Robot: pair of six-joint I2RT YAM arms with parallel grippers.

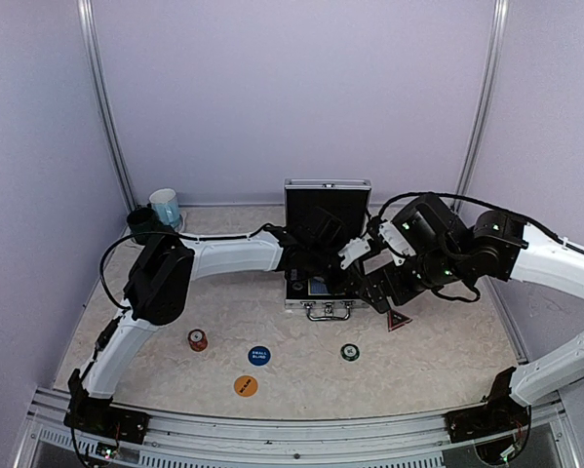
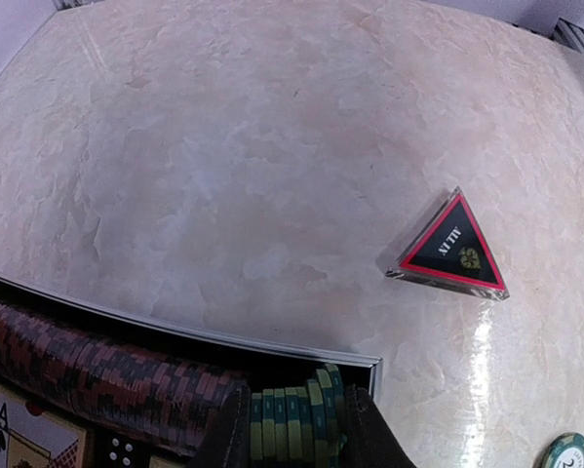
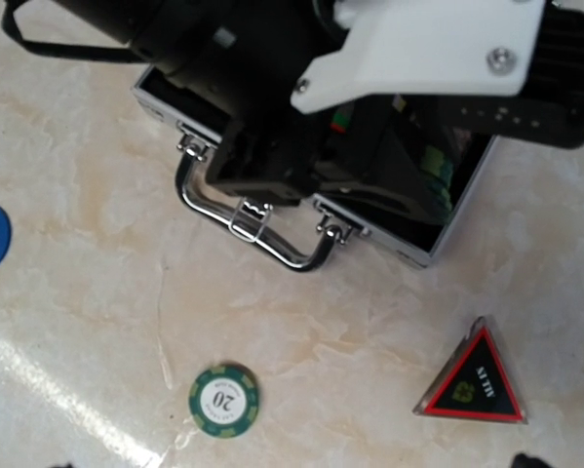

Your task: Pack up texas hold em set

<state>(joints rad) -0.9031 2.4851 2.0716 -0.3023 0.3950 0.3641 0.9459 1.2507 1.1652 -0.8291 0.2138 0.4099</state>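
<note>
Green chip stack (image 2: 293, 421) clenched edge-on in left jaws, at end slot of silver case (image 1: 327, 183), mid-tabletop. Judgement: lower square beside the seated row, release only once bottomed. Right jaws released, empty, above tabletop right of handle. Legible: triangular marker (image 3: 475, 382) "ALL IN"; loose chip (image 3: 224, 398) "20"; blue button (image 1: 259, 356) "SMALL BLIND".
</note>
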